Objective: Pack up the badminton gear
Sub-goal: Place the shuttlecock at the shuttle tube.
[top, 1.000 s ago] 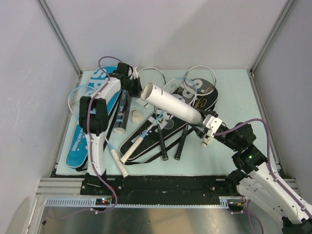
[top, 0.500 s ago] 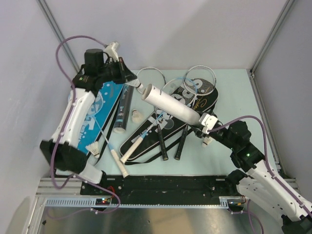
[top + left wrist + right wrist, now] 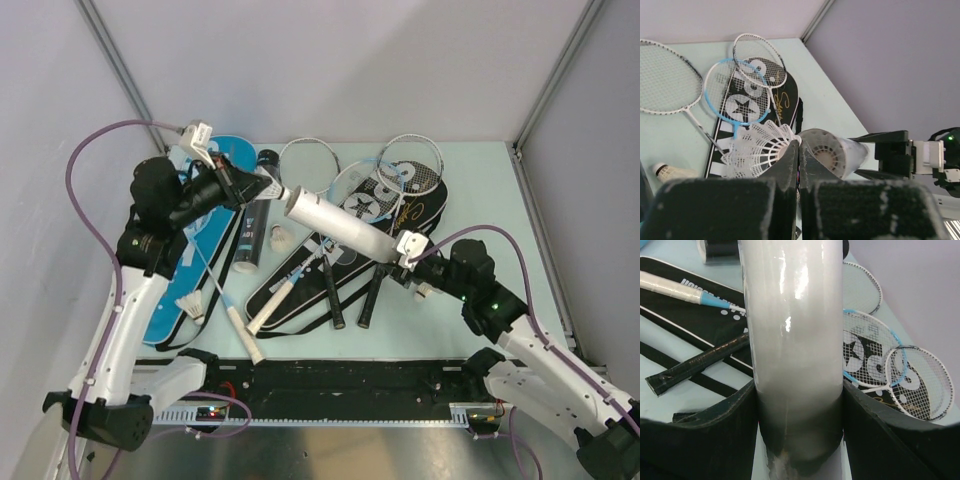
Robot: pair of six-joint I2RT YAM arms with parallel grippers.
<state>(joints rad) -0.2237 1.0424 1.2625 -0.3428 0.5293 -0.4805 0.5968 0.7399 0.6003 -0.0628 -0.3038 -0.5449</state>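
White plastic shuttlecock [image 3: 760,147], pinched in the closed left gripper [image 3: 799,150], now meets the mouth of the long white plastic tube [image 3: 345,225], which the right gripper [image 3: 403,250] still clamps above the pale green table [image 3: 470,200], nudged leftward since a second ago.

Black racket bag [image 3: 789,92] — big white letters, gold script — none fully legible

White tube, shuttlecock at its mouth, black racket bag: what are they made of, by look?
White cylindrical tube: glossy plastic or coated card, judging by the sharp highlights. White shuttlecock: likely moulded plastic or nylon, with a one-piece open lattice skirt showing. Black racket bag: probably matte fabric, with a dull surface and printed lettering.
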